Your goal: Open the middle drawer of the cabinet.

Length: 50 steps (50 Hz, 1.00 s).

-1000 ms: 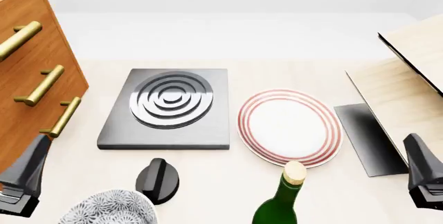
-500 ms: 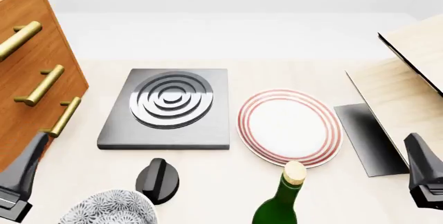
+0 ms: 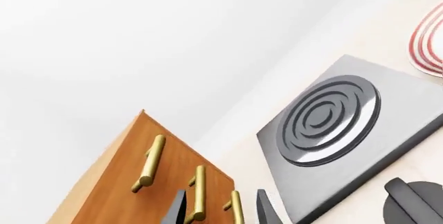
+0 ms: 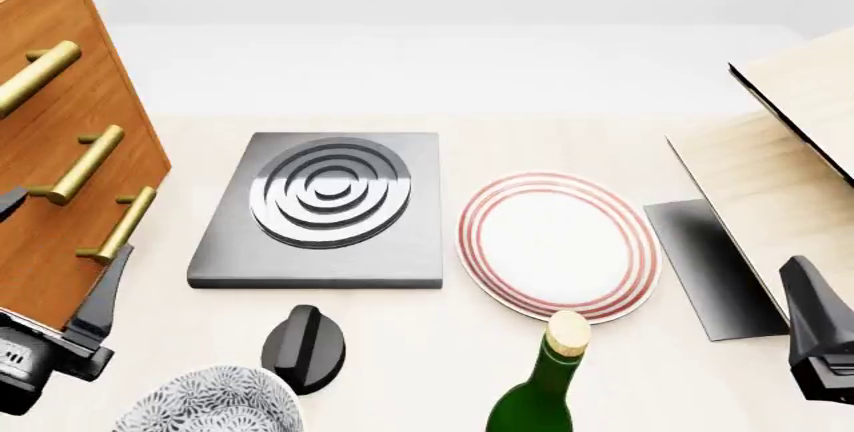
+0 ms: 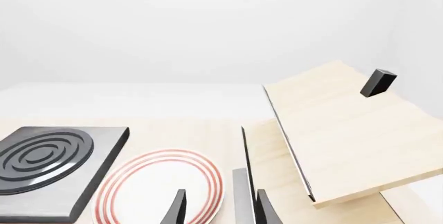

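The orange-brown cabinet [image 4: 80, 42] stands at the far left with three brass bar handles. The middle drawer [image 4: 27, 152] carries the second handle [image 4: 80, 164], also seen in the left wrist view as the middle handle [image 3: 198, 193]. My left gripper [image 4: 64, 227] is open just in front of the cabinet's lower drawers. In the left wrist view the left gripper [image 3: 221, 209] frames the lower end of the middle handle and the bottom handle [image 3: 235, 208], touching neither. My right gripper [image 4: 817, 337] rests low at the right edge; the right gripper [image 5: 221, 211] is open and holds nothing.
A grey hob plate [image 4: 320, 207] with rings lies at centre, a red-ringed plate [image 4: 558, 244] to its right. Near the front are a black knob [image 4: 304, 347], a patterned bowl [image 4: 207, 404] and a green bottle [image 4: 541, 392]. Pale slanted boards [image 4: 787, 152] and a dark sheet [image 4: 707, 267] fill the right.
My left gripper has swung up and right toward the cabinet, and a second fingertip now shows at the left edge. The right arm has not moved.
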Each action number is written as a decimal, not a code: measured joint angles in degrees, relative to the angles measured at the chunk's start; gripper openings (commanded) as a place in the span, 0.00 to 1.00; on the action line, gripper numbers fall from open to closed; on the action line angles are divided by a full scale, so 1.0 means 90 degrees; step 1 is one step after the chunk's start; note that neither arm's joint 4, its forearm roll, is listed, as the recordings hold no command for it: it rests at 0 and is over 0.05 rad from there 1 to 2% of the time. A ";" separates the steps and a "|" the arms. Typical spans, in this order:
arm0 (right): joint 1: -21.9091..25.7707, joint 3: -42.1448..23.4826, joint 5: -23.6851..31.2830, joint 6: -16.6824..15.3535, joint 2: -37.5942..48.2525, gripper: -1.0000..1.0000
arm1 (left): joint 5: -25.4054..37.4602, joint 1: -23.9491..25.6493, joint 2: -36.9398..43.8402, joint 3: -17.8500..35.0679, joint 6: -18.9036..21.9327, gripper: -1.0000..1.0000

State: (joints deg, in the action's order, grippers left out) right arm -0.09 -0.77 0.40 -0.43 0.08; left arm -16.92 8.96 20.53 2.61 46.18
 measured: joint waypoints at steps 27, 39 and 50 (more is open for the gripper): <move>0.0000 -0.0001 0.0001 0.0001 0.0000 1.00 | -0.1708 -0.0799 0.2131 0.0168 0.0784 1.00; 0.0000 0.0000 0.0000 0.0002 0.0001 1.00 | -0.2854 -0.1108 0.3186 0.0074 0.1108 1.00; 0.0000 0.0000 -0.0001 0.0002 0.0001 1.00 | -0.3805 -0.1265 0.4191 0.0019 0.1363 1.00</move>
State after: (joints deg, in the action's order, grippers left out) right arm -0.09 -0.77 0.39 -0.41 0.09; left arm -51.16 -2.43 58.25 2.77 58.44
